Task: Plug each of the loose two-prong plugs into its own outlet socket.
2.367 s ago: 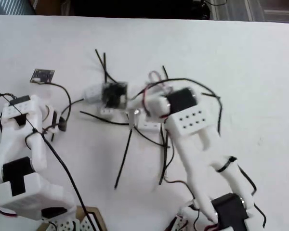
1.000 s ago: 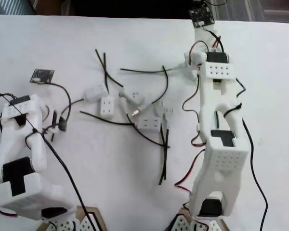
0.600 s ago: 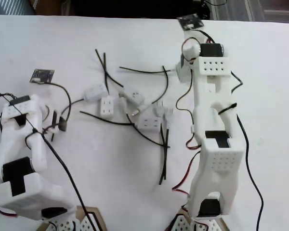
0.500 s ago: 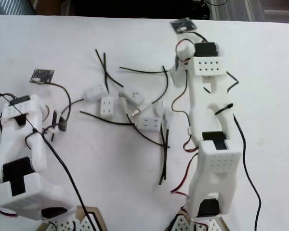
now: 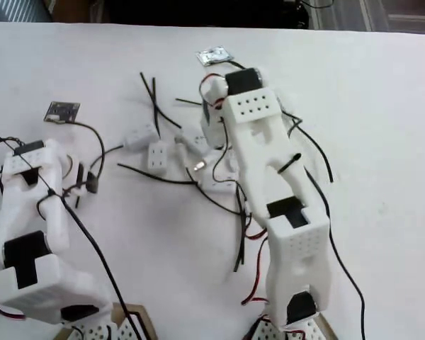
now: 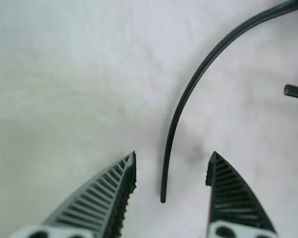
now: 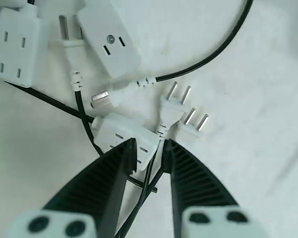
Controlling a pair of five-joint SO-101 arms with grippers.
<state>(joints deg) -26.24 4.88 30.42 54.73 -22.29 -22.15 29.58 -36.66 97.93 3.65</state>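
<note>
My right gripper (image 7: pixel 149 148) hangs open just above a white outlet block (image 7: pixel 123 136), with a black cord (image 7: pixel 150 182) running under the narrow gap between its fingers. Two loose white two-prong plugs (image 7: pixel 172 106) (image 7: pixel 194 124) lie side by side just past the fingertips. Two more outlet blocks (image 7: pixel 109 42) (image 7: pixel 12 44) lie farther off, a plug (image 7: pixel 65 30) between them. From above, the right arm (image 5: pixel 249 120) covers the right side of the outlet cluster (image 5: pixel 157 156). My left gripper (image 6: pixel 171 158) is open over bare table, a black cord end (image 6: pixel 163 196) between its fingers.
Black cords (image 5: pixel 184 227) sprawl across the middle of the white table (image 5: pixel 382 106). A small circuit board (image 5: pixel 61 110) lies at the left near the left arm (image 5: pixel 28 184). Another board (image 5: pixel 214 55) sits beyond the right arm.
The right arm has swung leftward, over the outlets and plugs. The left arm has stayed still.
</note>
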